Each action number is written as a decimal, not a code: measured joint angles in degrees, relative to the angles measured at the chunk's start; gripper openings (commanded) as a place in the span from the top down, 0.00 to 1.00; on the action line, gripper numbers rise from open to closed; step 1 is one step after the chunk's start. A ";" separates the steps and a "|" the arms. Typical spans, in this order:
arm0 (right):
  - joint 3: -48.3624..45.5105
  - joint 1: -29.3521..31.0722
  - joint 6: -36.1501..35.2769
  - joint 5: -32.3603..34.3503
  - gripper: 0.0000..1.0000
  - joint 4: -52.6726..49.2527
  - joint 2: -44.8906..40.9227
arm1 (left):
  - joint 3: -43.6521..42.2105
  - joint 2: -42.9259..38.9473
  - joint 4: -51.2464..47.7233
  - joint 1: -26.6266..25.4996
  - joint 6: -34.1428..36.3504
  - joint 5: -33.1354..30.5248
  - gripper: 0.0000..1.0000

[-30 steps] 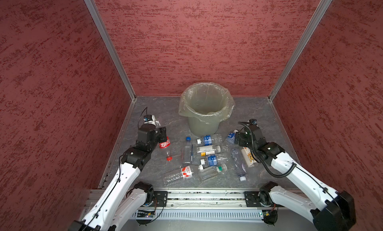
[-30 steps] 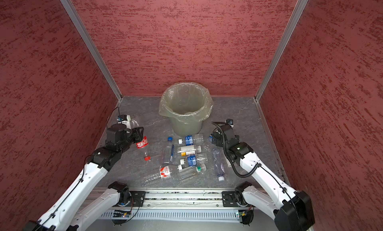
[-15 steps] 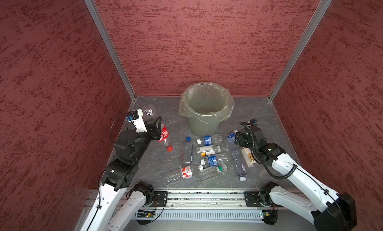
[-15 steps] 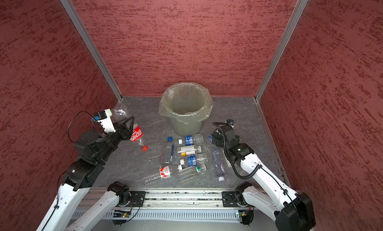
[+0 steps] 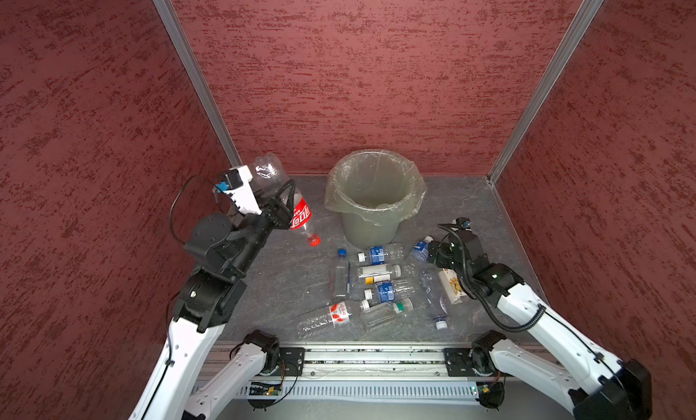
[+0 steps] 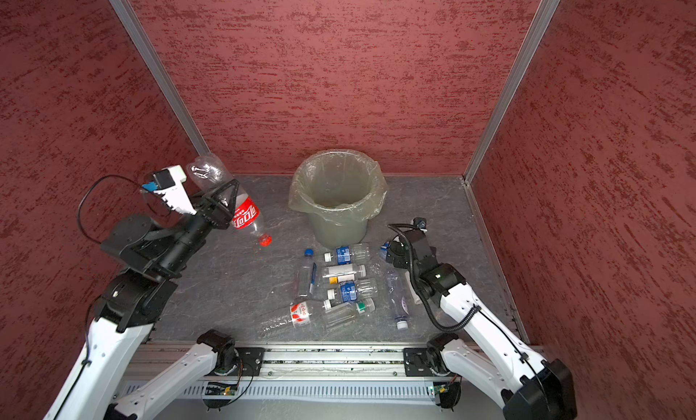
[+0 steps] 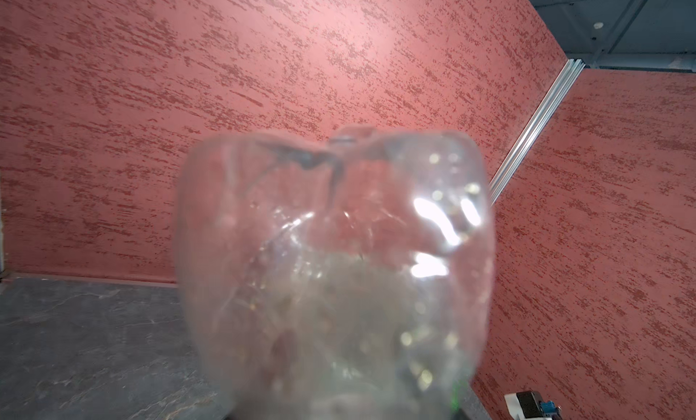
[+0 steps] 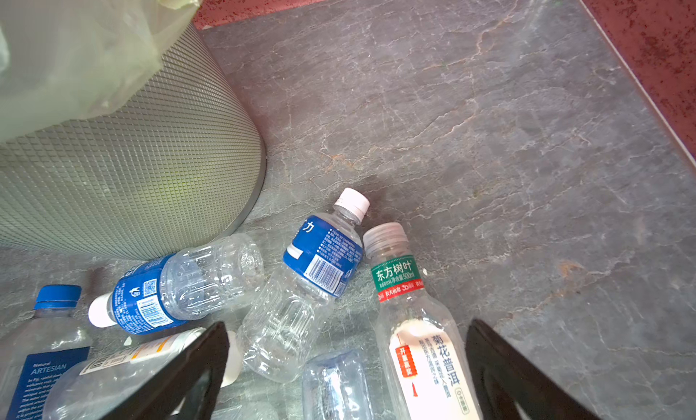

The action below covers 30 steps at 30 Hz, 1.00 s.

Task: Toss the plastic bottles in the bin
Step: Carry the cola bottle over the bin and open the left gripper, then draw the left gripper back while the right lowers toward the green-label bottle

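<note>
In both top views, a red-walled booth with a grey stone floor (image 5: 293,282) is seen from above. The bin (image 5: 371,230) (image 6: 337,226), grey-green and lined with a translucent bag, stands upright at the centre of the frame, near the back wall.

At centre left, the left gripper (image 5: 285,205) (image 6: 226,201) is raised above the floor. Its black fingers pinch the red-labelled bottle (image 5: 300,218) (image 6: 245,215) around its clear body. That bottle is tilted, red cap down and clear base up, and hangs left of the bin, apart from it.

Below the bin in the frame, the loose bottles (image 5: 380,292) (image 6: 348,292) lie scattered on their sides on the floor. At centre right, the right gripper (image 5: 433,250) (image 6: 391,254) sits low at the right edge of that scatter, just beside the white-capped blue bottle (image 5: 420,251).

Left wrist view: the blurred, clear base of the red-labelled bottle (image 7: 339,267) fills the middle, very close to the lens, with red walls and grey floor behind it. The fingers cannot be made out here.

Right wrist view: the right gripper (image 8: 348,326) shows two black fingers (image 8: 188,369) spread wide apart. Seen between them, on the floor, lie the white-capped blue bottle (image 8: 320,263) and a tea bottle (image 8: 410,335) with green and white labels, side by side. The bin (image 8: 132,166) shows its mesh-textured wall, just beside a second blue-labelled bottle (image 8: 169,290).
</note>
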 measured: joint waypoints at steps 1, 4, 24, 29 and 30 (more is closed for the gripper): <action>0.02 0.00 0.00 -0.02 0.01 0.00 -0.37 | 1.95 3.37 1.27 -0.11 -0.04 0.61 0.65; 0.02 0.00 0.02 -0.04 0.01 0.00 -1.20 | 12.11 16.39 5.14 -0.22 -0.17 2.86 0.55; 0.00 0.00 0.24 0.44 0.01 -0.66 -3.15 | 25.31 36.06 5.55 -5.25 -0.48 5.60 0.01; 0.50 0.00 1.25 1.97 0.01 -3.28 0.57 | 18.47 25.09 6.27 -5.60 2.01 4.00 0.01; 0.90 0.00 1.66 2.21 0.01 -4.17 1.42 | 16.31 22.91 6.29 -5.49 2.36 3.48 0.01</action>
